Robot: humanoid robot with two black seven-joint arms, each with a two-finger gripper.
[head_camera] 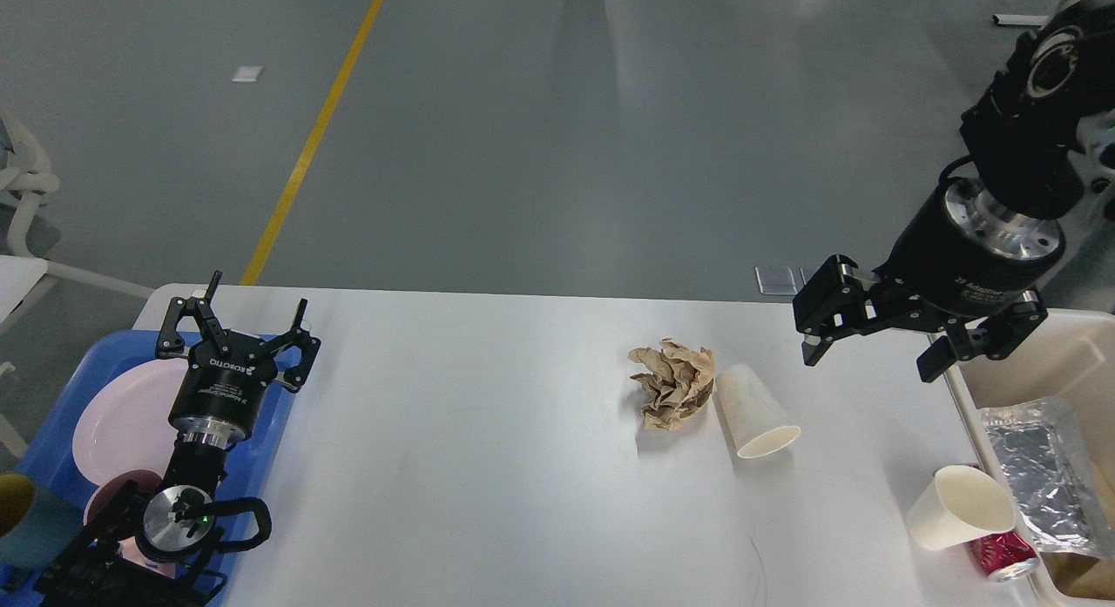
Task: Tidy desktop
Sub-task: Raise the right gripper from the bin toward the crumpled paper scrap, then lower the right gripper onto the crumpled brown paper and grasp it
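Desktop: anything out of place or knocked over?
Yes. On the desktop, a white paper cup lies tipped on its side, touching a crumpled brown paper wad. A second cup stands upright at the right edge beside a red can. No spill visible.

Desktop [488, 468] is bare across the whole left-centre stretch, wide lane from the near edge to the far edge. Mid-right is blocked by a crumpled brown paper ball [672, 386], touching or just beside a tipped white paper cup [754, 413] whose mouth faces the near edge. Open strip between that cup and the right edge. Near-right corner is crowded: second, upright paper cup [956, 506] against a red can [1000, 556], right beside the beige bin [1058, 354]. Left edge is bounded by the blue tray [61, 415] holding a pink plate [131, 411].
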